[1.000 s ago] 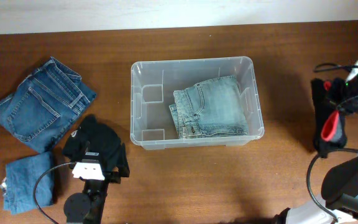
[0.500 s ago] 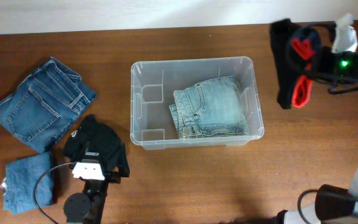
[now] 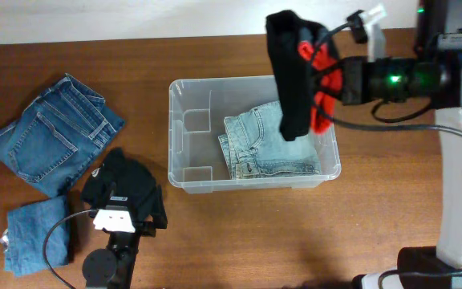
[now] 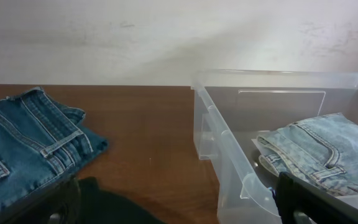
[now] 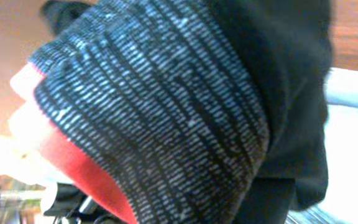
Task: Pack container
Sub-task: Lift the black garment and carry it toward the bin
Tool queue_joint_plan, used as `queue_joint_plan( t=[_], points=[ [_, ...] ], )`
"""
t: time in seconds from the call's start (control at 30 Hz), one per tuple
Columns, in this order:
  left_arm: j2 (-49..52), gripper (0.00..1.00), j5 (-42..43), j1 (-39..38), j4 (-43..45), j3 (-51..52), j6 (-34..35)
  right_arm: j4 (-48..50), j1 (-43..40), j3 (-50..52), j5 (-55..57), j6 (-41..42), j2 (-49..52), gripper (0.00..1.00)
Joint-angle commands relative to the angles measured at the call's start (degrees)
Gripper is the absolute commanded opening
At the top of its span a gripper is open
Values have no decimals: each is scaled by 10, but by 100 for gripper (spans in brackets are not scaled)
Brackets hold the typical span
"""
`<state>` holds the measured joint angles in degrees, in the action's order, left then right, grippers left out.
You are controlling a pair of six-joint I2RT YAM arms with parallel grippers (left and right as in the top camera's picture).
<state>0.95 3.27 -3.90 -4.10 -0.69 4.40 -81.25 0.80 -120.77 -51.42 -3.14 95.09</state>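
Now, nearest me, the left claw has not budged: its jaws stand wide apart with nothing between them, low over the black cloth that lies crumpled on the table just beside the container's near left corner. To the left of that cloth sits a small folded denim piece, and farther back the dark jeans; both are well apart from the bin and neither has moved. The container is where it was, mid-table, with the light jeans folded flat in its right half and the left half bare. The change is all on the far side. A second ago the right claw was out at the right edge of the table; it has since swung up and across, and it now hangs above the container's far right part, clamped tight on the black knit with the red lining. The knit dangles lengthwise, its lower end over the light jeans, though I cannot tell from above whether it touches them. In the right wrist view the knit fills nearly the whole picture, so I get no look at the drop point from there. To my mind the carry is nearly over and the lowering and release are next, with the three pieces by the left arm left to pack.
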Motion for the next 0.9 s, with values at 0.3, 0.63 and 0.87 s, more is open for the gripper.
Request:
queue_joint_plan(
  t=[0.3, 0.63, 0.87],
  points=[
    [-2, 100, 10, -1, -3, 2, 7, 50, 96, -14, 3, 10, 33, 4],
    [-2, 100, 10, -1, -3, 2, 7, 15, 146, -14, 525, 170, 31, 4],
    [-2, 100, 10, -1, -3, 2, 7, 10, 228, -14, 703, 221, 77, 4]
  ],
)
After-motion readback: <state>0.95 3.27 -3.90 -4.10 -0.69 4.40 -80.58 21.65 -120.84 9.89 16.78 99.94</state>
